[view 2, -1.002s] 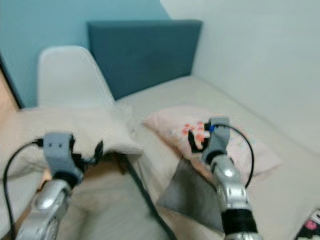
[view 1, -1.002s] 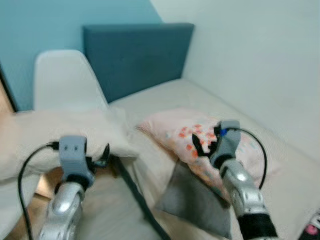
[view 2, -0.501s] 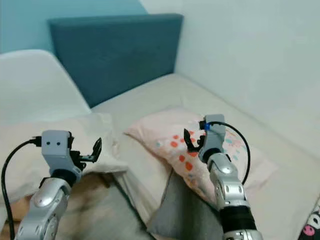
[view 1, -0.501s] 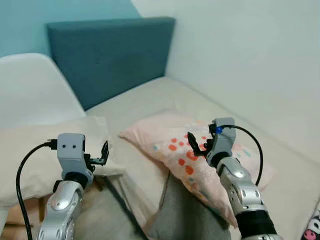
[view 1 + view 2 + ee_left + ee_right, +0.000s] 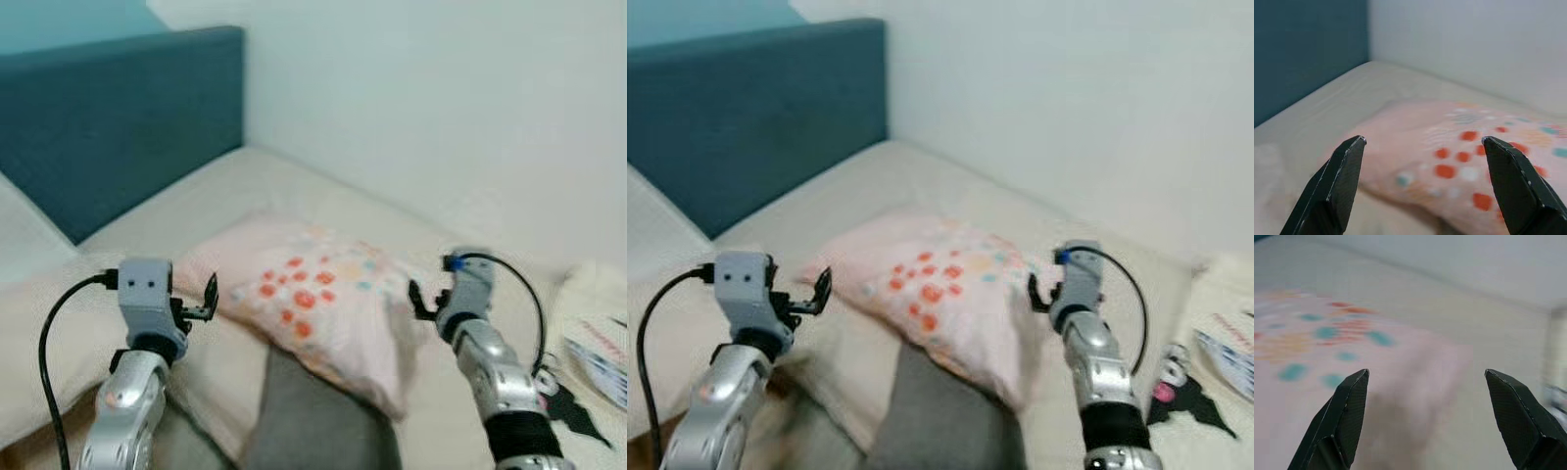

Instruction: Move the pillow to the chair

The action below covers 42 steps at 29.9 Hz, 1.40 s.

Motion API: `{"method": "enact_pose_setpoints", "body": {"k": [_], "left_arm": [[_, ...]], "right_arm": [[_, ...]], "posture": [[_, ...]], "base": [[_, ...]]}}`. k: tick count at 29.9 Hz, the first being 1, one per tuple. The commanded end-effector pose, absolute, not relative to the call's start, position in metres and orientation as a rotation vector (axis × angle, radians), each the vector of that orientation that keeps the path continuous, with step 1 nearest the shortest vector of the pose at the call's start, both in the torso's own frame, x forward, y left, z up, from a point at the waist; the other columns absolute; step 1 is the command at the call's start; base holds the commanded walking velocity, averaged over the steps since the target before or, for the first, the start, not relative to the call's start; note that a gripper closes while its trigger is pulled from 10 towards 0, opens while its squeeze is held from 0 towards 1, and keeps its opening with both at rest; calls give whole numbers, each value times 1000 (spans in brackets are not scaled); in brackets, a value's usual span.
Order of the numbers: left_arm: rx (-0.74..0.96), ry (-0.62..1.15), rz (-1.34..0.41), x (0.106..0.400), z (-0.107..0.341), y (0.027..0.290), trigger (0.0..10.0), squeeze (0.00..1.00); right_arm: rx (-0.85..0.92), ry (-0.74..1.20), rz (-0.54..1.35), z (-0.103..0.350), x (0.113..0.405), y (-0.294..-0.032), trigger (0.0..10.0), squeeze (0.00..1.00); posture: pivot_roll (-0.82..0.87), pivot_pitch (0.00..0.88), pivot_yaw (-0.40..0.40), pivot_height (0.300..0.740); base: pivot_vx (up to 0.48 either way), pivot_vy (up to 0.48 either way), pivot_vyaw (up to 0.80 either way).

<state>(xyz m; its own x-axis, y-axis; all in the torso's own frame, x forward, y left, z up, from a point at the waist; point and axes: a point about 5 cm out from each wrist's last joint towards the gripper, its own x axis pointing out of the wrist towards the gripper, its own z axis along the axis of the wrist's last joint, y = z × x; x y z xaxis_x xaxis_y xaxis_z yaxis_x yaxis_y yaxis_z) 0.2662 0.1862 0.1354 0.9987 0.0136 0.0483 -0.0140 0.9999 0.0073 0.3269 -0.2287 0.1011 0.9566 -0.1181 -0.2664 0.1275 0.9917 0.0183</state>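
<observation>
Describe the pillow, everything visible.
The pillow is soft pale pink fabric with red, orange and teal dots. It lies flat on the beige bed, its near corner over a grey cushion. The open left gripper and open right gripper flank it, neither touching.

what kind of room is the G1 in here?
Most likely a bedroom: a beige mattress in a wall corner, a teal padded headboard behind it, and a pink spotted pillow lying on it between the two open grippers.
</observation>
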Motion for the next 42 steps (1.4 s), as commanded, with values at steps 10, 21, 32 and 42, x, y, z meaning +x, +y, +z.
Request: {"method": "enact_pose_setpoints", "body": {"k": [10, 21, 32, 42], "left_arm": [[40, -44, 42, 265, 135, 190, 10000, 0], [107, -24, 83, 265, 133, 199, 10000, 0], [145, -5, 97, 261, 128, 205, 10000, 0], [154, -11, 81, 260, 129, 203, 10000, 0]], "right_arm": [[278, 333, 87, 88, 334, -199, 10000, 0], [325, 450, 97, 76, 339, -195, 10000, 0], [463, 443, 57, 69, 338, -203, 10000, 0], [536, 437, 141, 68, 339, -191, 10000, 0]], "posture": [[-33, 0, -131, 740], [-30, 0, -127, 710], [-22, 0, -123, 665], [-20, 0, -116, 625]], "base": [[0, 0, -348], [0, 0, 0], [0, 0, 0], [0, 0, 0]]}}
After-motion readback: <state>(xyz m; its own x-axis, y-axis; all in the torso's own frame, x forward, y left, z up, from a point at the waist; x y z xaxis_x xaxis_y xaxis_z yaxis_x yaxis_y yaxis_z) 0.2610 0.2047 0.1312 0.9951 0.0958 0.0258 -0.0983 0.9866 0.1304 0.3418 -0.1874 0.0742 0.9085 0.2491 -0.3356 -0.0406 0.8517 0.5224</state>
